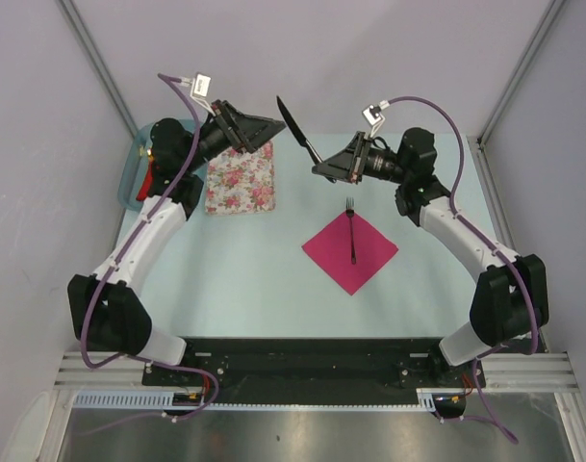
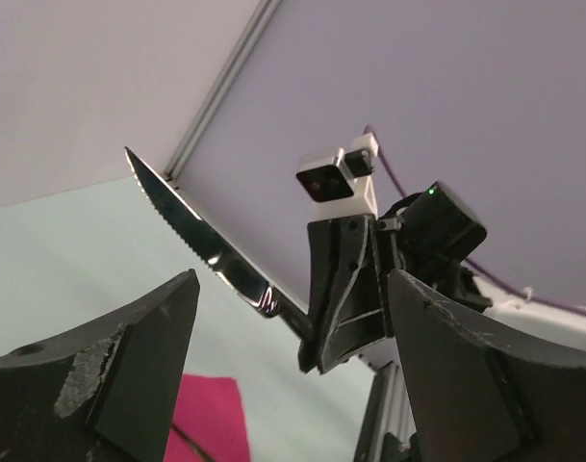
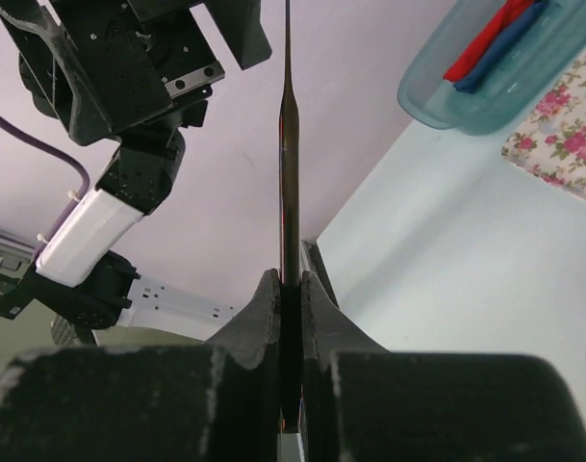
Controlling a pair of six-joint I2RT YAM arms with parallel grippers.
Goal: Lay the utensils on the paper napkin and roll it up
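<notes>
My right gripper is shut on the handle of the dark knife, holding it in the air above the table's far side with the blade pointing up and to the left. From the right wrist, the knife runs straight out of the shut right gripper. My left gripper stands open just left of the blade, holding nothing. In the left wrist view the serrated knife passes ahead of the spread left gripper fingers without touching them. The fork lies on the pink paper napkin, which is flat at the table's centre.
A white floral cloth lies at the back left under the left arm. A teal bin beside it holds red and blue rolls. Grey walls close in the sides and back.
</notes>
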